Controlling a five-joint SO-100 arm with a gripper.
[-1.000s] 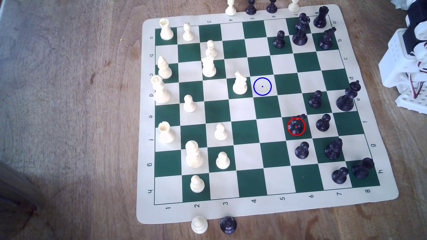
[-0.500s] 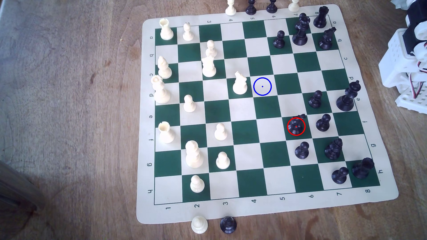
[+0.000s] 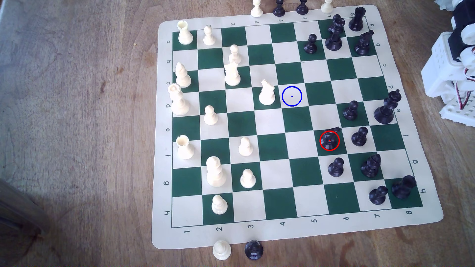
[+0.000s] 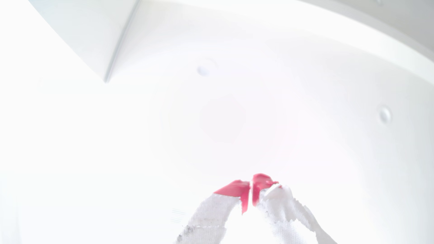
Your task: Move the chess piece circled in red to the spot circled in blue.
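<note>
Gripper [image 4: 250, 187]: in the wrist view the two red-tipped, white-wrapped fingers [image 4: 234, 188] meet at their tips with nothing between them, clenched on empty air against a washed-out white background.
Arm [image 3: 452, 72]: in the exterior view its white body with wires sits off the board, at the exterior view's right edge.
Board [image 3: 164, 128]: a green-and-cream mat on a wooden table [image 3: 77, 128].
Chess piece [image 3: 329, 140]: the black knight, ringed in red, stands upright on a dark green square toward the exterior view's right, well apart from the arm, with nothing touching it.
Neighbours: a black pawn [image 3: 359, 136] just to its right in the exterior view, another black pawn [image 3: 336, 167] just below it.
Spot [image 3: 291, 96]: a cream square with a blue ring and dot, farther toward the exterior view's left and up from the knight, unoccupied.
Beside the spot: a white knight [image 3: 266, 93] on the square to the exterior view's left.
</note>
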